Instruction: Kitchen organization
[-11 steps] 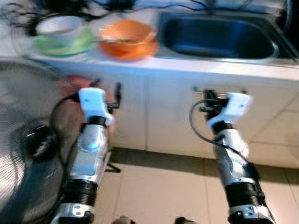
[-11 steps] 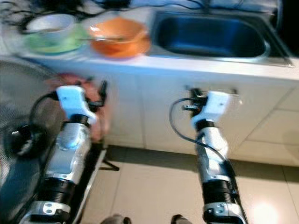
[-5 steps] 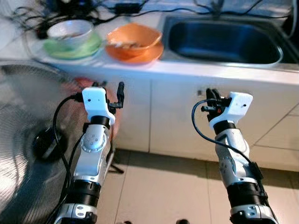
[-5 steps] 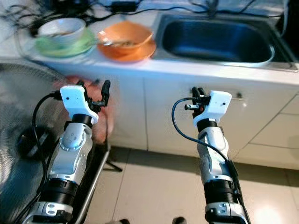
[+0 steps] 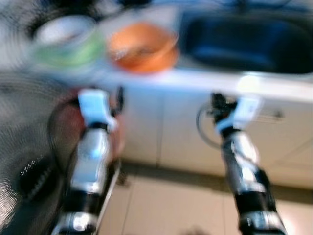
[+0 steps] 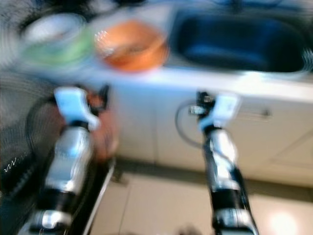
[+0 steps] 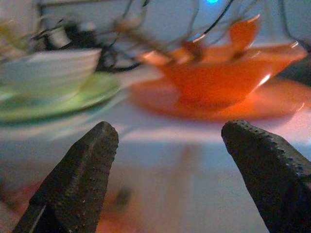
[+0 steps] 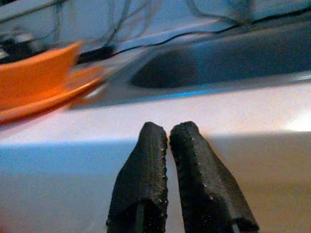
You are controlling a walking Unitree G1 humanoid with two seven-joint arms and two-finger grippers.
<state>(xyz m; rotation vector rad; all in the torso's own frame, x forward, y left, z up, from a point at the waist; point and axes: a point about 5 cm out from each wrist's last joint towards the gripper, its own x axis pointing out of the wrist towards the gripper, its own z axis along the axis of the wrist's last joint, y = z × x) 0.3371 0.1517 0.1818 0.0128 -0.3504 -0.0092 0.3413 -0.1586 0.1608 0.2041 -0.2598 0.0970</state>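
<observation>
Through the left eye view, badly blurred, a white kitchen counter [image 5: 161, 78] runs across from nine to three o'clock, its long axis side to side, with white cabinet doors below it and pale floor tiles at six o'clock. On the counter at eleven o'clock stands a white round bowl [image 5: 62, 30] on a pale green round plate [image 5: 73, 53]; just beside it toward twelve sits an orange glossy bowl [image 5: 142, 43] on a matching orange plate. A dark stainless-steel sink basin [image 5: 244, 41] fills the one-to-two o'clock stretch, its long side parallel to the counter edge. A dark wire fan grille [image 5: 24, 161] occupies eight to nine o'clock. Both silver arms reach up toward the counter front: the left gripper [image 5: 116, 98] below the orange bowl, the right gripper [image 5: 216, 104] below the sink. In the left wrist view, the left gripper's two black stippled fingers [image 7: 77, 179] stand wide apart, holding nothing, pointing at the counter edge with the orange bowl and plate ahead toward one o'clock and the white bowl on its green plate at ten o'clock, black cables tangled behind. In the right wrist view, the right gripper's fingers [image 8: 141, 184] are pressed together with only a thin slit between them, aimed at the white counter edge, the steel sink rim beyond and the orange plate at nine o'clock.
</observation>
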